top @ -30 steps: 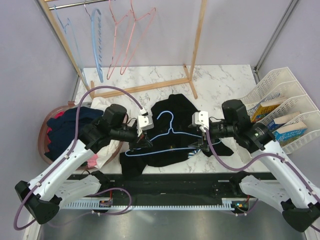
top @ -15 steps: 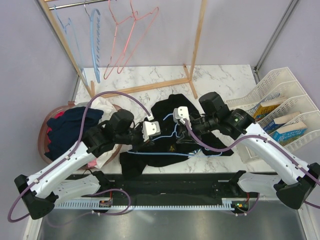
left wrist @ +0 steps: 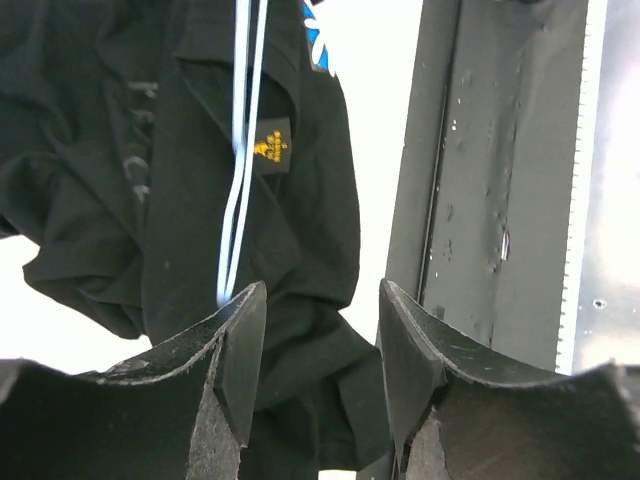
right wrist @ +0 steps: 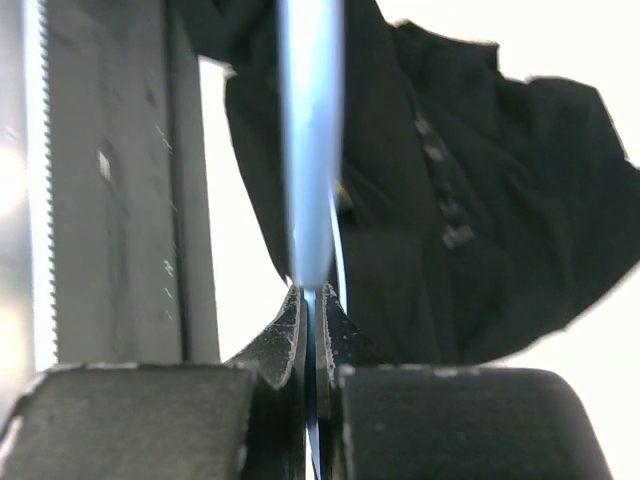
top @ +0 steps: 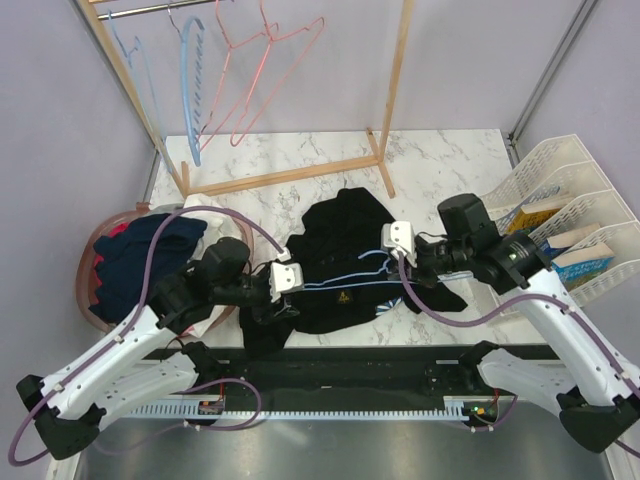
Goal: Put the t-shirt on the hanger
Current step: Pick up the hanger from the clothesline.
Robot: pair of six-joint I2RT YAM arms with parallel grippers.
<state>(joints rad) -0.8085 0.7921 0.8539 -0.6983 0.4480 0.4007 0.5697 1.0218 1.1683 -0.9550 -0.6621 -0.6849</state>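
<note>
1. Judging progress from the overhead view, the black short-sleeved t-shirt [top: 345,235] lies rumpled in the middle of the white marble-patterned table [top: 450,170]. The thin light-blue wire hanger [top: 345,284] is held up above the shirt's 6 o'clock half, clear of the cloth as far as I can see.
2. The right gripper [top: 382,263] sits at the hanger's 3 o'clock side. Its fingers are pressed together on the blue wire, and its wrist view shows the wire clamped between them.
3. The left gripper [top: 292,303] sits at the hanger's 9 o'clock end with its fingers spread, gripping nothing. In its wrist view the wire's tip is just beside one fingertip [left wrist: 245,310], above the shirt.
4. Done so far: the hanger is at the shirt and gripped on one side.
5. Left to do: neither hanger arm appears to be inside the collar or shoulders. Both arms need threading in and the shirt settling on them, so the task looks to be at an early stage.
</note>
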